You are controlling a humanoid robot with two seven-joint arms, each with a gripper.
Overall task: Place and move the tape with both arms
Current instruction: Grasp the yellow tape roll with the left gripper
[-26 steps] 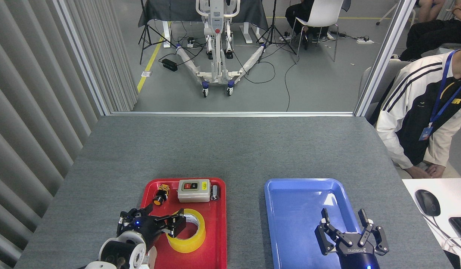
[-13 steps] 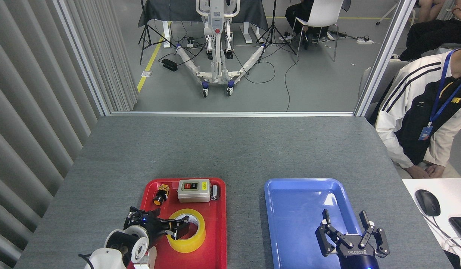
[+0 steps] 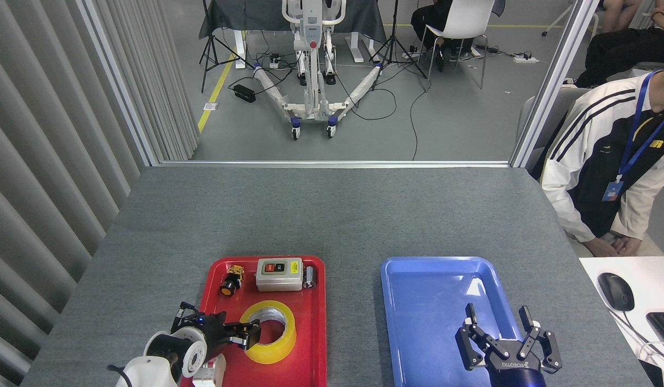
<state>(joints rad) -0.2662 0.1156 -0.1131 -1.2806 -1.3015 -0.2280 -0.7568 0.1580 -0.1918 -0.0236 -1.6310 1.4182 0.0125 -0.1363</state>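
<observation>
The grey counter (image 3: 332,215) carries two trays side by side near its front edge, and the layout suggests a source and a destination. The red tray (image 3: 310,344), at about seven o'clock in the head view, holds all the loose items; the blue tray (image 3: 418,301), at about five o'clock, lies bare, apparently kept free to receive what is moved.

A person (image 3: 606,177) in a white-and-black jacket sits off the counter's corner at three o'clock, well apart from both arms.

The tape (image 3: 278,344) lies flat in the near half of the red tray, core hole facing up, a pose that leaves its wall open to a pinch from the side. Along the tray's far edge, at twelve o'clock from the roll, sit a grey switch box (image 3: 279,274), a yellow push button (image 3: 230,279) to its left and a small dark cylinder (image 3: 309,277) to its right, all clear of the roll.

The left hand (image 3: 244,336) reaches in from eight o'clock, low and slanting down, its tips at the roll's left rim, one seemingly at the core's edge. Whether it has closed on the wall I cannot tell; the tips are dark and overlap the roll.

The right hand (image 3: 501,327) hovers over the blue tray's near right corner, fingers spread wide and pointing to twelve o'clock, holding nothing, probably waiting to take the roll.
</observation>
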